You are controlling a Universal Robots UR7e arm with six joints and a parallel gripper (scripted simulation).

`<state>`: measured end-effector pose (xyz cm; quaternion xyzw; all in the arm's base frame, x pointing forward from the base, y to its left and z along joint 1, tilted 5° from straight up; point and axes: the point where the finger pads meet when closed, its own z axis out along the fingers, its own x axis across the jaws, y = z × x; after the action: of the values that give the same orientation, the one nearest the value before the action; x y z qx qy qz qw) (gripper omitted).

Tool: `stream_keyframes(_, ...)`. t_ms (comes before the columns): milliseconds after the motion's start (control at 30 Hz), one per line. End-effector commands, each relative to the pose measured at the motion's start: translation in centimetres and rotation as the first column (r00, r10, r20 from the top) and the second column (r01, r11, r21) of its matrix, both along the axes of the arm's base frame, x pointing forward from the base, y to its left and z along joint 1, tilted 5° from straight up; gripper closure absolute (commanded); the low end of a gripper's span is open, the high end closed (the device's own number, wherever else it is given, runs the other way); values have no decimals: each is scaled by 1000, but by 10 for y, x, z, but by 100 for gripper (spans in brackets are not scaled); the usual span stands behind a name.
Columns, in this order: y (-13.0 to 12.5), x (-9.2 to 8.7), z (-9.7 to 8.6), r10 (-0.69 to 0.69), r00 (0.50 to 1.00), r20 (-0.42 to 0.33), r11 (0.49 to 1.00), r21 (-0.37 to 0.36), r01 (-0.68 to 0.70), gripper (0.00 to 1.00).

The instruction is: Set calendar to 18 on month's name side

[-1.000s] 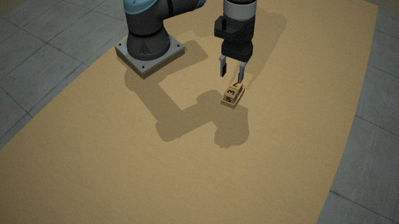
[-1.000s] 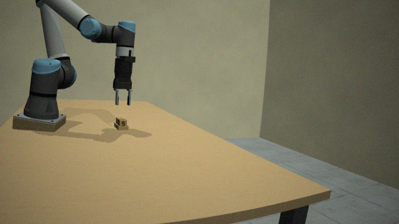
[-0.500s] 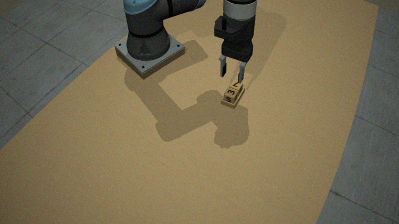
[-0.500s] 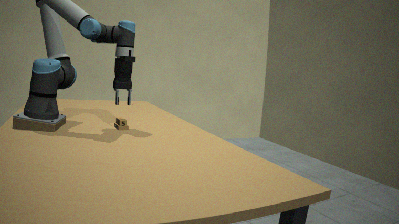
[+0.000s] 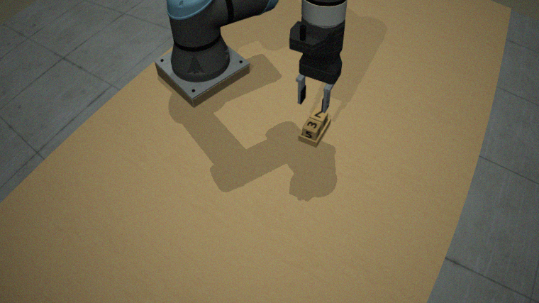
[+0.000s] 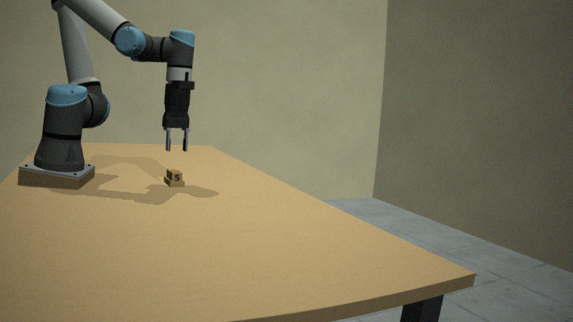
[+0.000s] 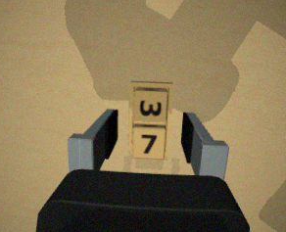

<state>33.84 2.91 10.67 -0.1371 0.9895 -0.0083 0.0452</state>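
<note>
Two small wooden cubes stand side by side in a low wooden tray (image 5: 319, 136) on the table. The near cube (image 5: 312, 126) shows 3 on top and 5 on its end face. The far cube (image 5: 320, 116) shows 7 on top. In the wrist view the cube with 3 (image 7: 150, 108) lies beyond the cube with 7 (image 7: 148, 142). My gripper (image 5: 313, 99) is open and empty, hanging a little above the cubes, its fingers to either side of the cube with 7. In the exterior view the gripper (image 6: 176, 145) hangs clear above the tray (image 6: 174, 182).
The robot's base (image 5: 201, 69) stands on the table to the left of the tray. The table's edge runs along the right, with grey floor tiles beyond.
</note>
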Motion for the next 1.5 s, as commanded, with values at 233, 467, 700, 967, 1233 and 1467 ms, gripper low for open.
stream_keyframes(233, 0, 1, -2, 0, 1000, 1, 1000, 0, 0, 10)
stream_keyframes(467, 0, 1, -6, 0, 1000, 1, 1000, 0, 0, 10)
stream_keyframes(700, 0, 2, -14, 0, 1000, 1, 1000, 0, 0, 10)
stream_keyframes(967, 0, 3, -27, 0, 1000, 1, 1000, 0, 0, 10)
stream_keyframes(1233, 0, 4, -36, 0, 1000, 1, 1000, 0, 0, 10)
stream_keyframes(1467, 0, 5, -45, 0, 1000, 1, 1000, 0, 0, 10)
